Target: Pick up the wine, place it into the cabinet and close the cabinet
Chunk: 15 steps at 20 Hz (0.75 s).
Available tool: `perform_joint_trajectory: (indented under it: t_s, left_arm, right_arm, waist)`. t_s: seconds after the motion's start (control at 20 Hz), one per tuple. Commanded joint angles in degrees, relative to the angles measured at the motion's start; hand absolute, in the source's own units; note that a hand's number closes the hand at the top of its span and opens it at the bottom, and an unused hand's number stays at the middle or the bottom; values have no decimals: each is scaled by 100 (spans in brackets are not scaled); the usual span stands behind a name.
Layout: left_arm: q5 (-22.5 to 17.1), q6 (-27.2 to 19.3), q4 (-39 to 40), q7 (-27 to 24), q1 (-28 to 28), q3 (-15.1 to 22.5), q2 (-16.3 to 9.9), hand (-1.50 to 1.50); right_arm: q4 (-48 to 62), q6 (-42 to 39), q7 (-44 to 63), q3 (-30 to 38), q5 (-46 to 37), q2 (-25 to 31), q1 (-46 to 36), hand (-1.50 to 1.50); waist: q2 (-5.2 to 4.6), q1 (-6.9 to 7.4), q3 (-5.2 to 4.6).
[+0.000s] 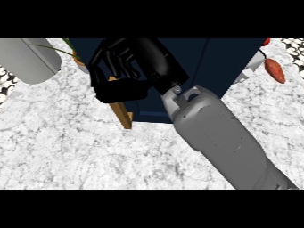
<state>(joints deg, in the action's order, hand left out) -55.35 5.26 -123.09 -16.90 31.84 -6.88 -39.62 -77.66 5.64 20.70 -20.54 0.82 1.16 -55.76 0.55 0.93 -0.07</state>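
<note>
The black right hand (125,67) has its fingers curled over the top edge of a thin tan wooden cabinet door (122,113), which stands ajar beneath the palm; whether they actually clasp the door or only press against it, I cannot tell. Just behind the fingers lies the dark navy cabinet (207,67). The wine bottle is not visible anywhere, so it is probably already inside, leaving only the door to be swung shut. Left of the fingers sits a pale grey cylindrical object (22,60), near green plant leaves (67,44). Far right hangs a red chilli-shaped ornament (274,70). The mottled white marble counter (68,151) lies below.
</note>
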Motion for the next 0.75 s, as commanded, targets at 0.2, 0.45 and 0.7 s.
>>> perform_joint_trajectory:
  t_s: [0.2, 0.45, 0.7]
  left_arm:
    - [245, -398, 237, 338, -769, 429, 192, -150]
    - [728, -630, 287, 147, -1007, 864, 503, -150]
    - [793, -873, 714, 248, -1392, 1012, 680, -150]
  right_arm:
    - [904, -425, -644, 718, 59, 612, -124, 150]
    - [1401, -463, -1010, 886, -1, 788, -293, 150]
    - [1458, -658, -1195, 864, 65, 855, -290, 150]
  waist:
    - [-111, -103, 6]
    - [-154, -62, 3]
    - [-162, -162, -1]
